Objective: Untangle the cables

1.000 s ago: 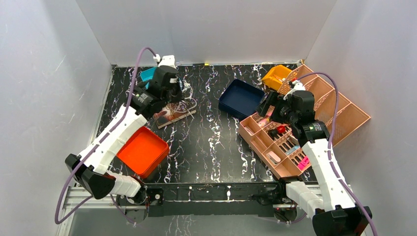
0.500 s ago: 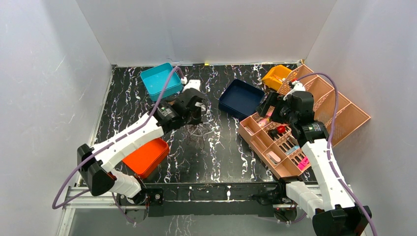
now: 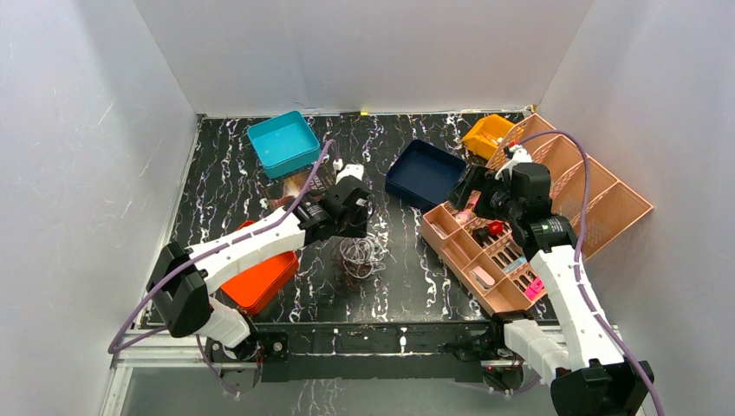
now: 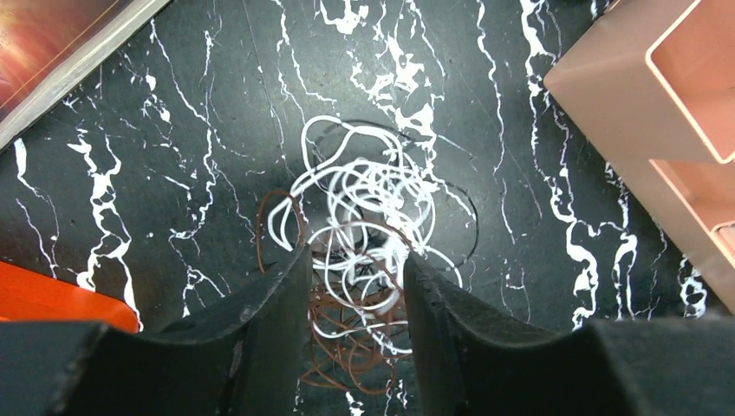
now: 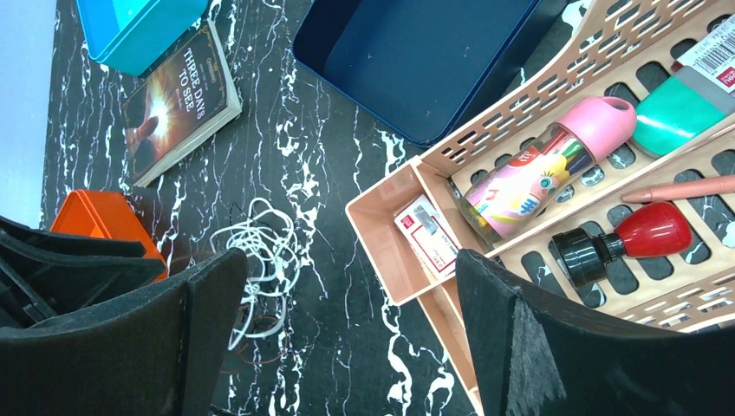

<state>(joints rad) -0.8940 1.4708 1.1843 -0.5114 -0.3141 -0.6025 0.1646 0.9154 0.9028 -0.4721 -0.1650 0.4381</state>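
The cables [image 3: 362, 254] are a tangle of white, brown and black wires lying on the black marbled table near its middle. In the left wrist view the cables [image 4: 364, 208] lie right under my fingers. My left gripper [image 3: 353, 224] hovers well above the tangle's back side, its jaws parted, and its gap [image 4: 355, 260] is empty. My right gripper [image 3: 475, 192] is wide open and empty over the pink organizer's left corner. In the right wrist view the cables [image 5: 260, 251] lie to the left of the right gripper [image 5: 347, 269].
An orange bin [image 3: 256, 277] sits under the left arm. A book [image 3: 299, 186] and a teal bin [image 3: 283, 141] are at the back left. A navy tray [image 3: 425, 173], a yellow bin [image 3: 487, 134] and a pink organizer [image 3: 598, 208] with pens and bottles lie to the right.
My left arm swung from the book at the back left toward the table's middle, bringing the tangle along. The tangle now lies on the table. The right arm barely moved.
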